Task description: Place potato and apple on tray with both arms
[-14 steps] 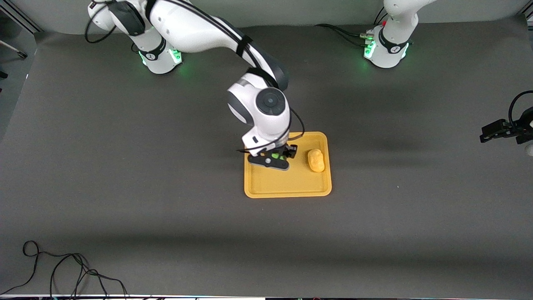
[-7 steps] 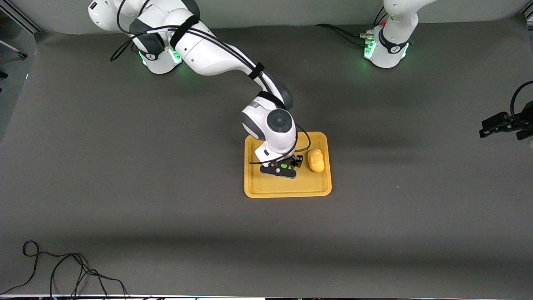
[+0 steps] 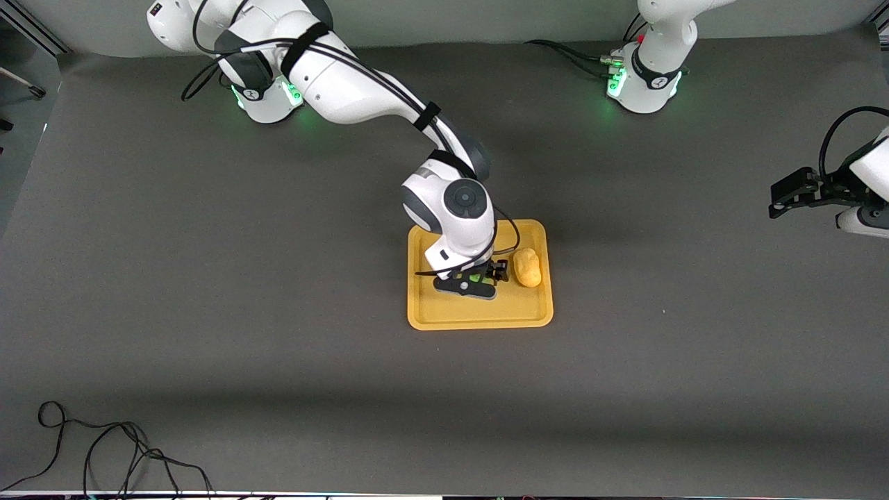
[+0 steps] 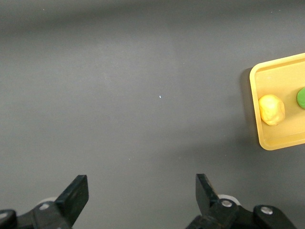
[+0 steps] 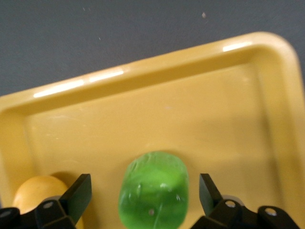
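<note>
The yellow-orange tray (image 3: 479, 323) lies mid-table. The potato (image 3: 527, 267) lies on it at the side toward the left arm's end. My right gripper (image 3: 479, 279) is low over the tray, beside the potato. Its fingers are open, with the green apple (image 3: 475, 277) between them. In the right wrist view the apple (image 5: 153, 193) rests on the tray (image 5: 143, 71) with a gap to each finger of the right gripper (image 5: 143, 193), and the potato (image 5: 38, 188) is beside it. My left gripper (image 3: 776, 201) is open and empty, up over bare table at the left arm's end.
The left wrist view shows the left gripper (image 4: 141, 191) over bare grey table, with the tray (image 4: 267, 143), the potato (image 4: 271, 109) and the apple (image 4: 301, 97) at its edge. A black cable (image 3: 104, 451) lies near the front edge at the right arm's end.
My right arm has come down onto the tray with the apple between its fingers. My left gripper has moved in from the table's end toward the middle.
</note>
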`<state>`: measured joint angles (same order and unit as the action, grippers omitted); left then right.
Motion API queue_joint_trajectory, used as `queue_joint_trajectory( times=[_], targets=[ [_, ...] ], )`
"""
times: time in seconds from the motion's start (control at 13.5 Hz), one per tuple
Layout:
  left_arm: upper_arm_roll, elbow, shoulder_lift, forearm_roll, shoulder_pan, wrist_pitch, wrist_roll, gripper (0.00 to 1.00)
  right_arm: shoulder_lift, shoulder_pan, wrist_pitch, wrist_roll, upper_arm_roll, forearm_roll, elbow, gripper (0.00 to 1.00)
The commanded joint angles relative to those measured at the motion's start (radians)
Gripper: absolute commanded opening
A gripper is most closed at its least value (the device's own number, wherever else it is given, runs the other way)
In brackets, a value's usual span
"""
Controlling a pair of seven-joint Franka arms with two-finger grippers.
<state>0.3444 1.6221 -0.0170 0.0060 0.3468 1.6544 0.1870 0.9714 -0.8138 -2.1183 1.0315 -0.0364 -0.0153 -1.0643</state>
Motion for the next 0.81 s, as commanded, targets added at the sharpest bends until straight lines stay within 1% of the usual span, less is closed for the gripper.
queue_joint_trajectory(
  times=[0.0,0.15,0.3,0.37,0.52,0.59,0.74],
  targets=[
    [-0.005,0.044,0.049,0.011,0.003,-0.007,-0.004,1.00,-0.170,0.007,0.191,0.009,-0.010,-0.008,-0.009,1.00],
    [-0.005,0.038,0.055,0.011,0.001,-0.012,-0.006,1.00,-0.278,0.054,0.306,-0.002,-0.007,-0.011,-0.014,1.00],
    [-0.002,0.039,0.055,0.014,0.000,-0.016,-0.001,1.00,-0.403,0.117,0.406,-0.074,-0.002,-0.012,-0.078,1.00],
    [-0.004,0.039,0.055,0.014,0.001,-0.016,0.014,1.00,-0.465,0.145,0.429,-0.159,-0.008,-0.011,-0.132,1.00],
    [-0.004,0.042,0.045,0.014,0.000,-0.005,0.014,1.00,-0.583,0.234,0.448,-0.316,-0.019,-0.003,-0.237,1.00],
    [-0.005,0.042,0.040,0.012,0.003,0.001,0.012,1.00,-0.630,0.284,0.466,-0.406,-0.022,0.000,-0.293,1.00],
    [-0.005,0.045,0.040,0.014,0.006,0.002,0.005,1.00,-0.710,0.372,0.471,-0.537,-0.022,0.001,-0.370,1.00]
  ],
)
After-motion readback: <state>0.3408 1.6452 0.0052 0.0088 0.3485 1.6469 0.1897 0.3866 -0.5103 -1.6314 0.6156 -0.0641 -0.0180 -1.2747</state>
